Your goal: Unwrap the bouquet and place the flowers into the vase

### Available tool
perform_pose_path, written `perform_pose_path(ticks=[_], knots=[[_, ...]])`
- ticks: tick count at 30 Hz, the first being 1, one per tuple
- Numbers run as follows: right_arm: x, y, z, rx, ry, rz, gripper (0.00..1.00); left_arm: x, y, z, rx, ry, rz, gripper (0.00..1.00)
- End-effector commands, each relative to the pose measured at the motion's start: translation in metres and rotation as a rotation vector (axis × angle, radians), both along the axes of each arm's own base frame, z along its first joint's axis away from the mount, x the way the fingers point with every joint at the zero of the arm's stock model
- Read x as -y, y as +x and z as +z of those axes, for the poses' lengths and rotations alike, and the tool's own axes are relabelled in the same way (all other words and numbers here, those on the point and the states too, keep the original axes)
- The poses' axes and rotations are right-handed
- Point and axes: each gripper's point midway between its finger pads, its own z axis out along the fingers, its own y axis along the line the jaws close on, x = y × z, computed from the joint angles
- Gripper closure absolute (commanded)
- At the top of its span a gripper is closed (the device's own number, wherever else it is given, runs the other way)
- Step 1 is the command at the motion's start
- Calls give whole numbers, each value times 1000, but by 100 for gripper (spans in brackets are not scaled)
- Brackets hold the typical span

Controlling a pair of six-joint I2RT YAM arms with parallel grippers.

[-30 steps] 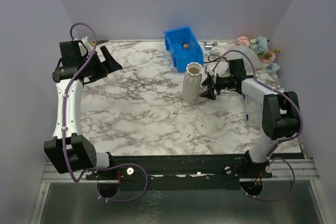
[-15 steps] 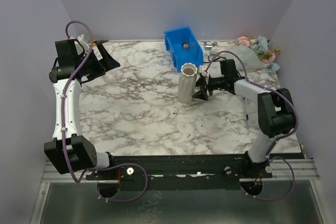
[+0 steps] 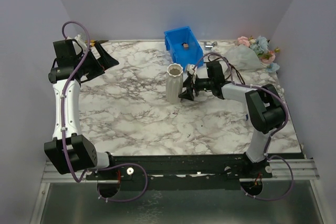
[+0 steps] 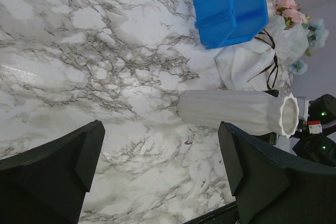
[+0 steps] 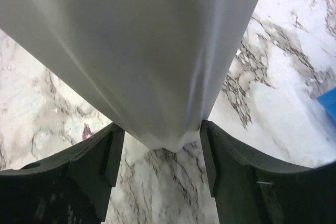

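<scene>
Right end effector [image 3: 185,92] clasping vase [image 3: 174,81], vase upright

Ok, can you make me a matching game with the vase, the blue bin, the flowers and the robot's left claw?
Things:
1. vase
2. blue bin
3. bouquet
4. left gripper

Places or states:
A. far right corner
B. open, holding nothing
C. gripped at its base by the right gripper
D. at the back, in the middle

Pairs: 1-C, 2-D, 3-A, 4-B
</scene>
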Motion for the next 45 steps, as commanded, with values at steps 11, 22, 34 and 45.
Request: perform_pose_path(ticks=[11,22,34,45], knots=[[-79,56,3,-84,131,-192,32,-11,-15,-42,7,5,113,1],[-129,86,-2,-92,173,-205,31,6,-37,-84,109,-27,79,3],[-97,47,37,-127,123,-211,30,62,-39,-135,179,38,-28,16],[-13,6,60,-227,51,-346,29,122,-13,-174,190,62,-99,33]])
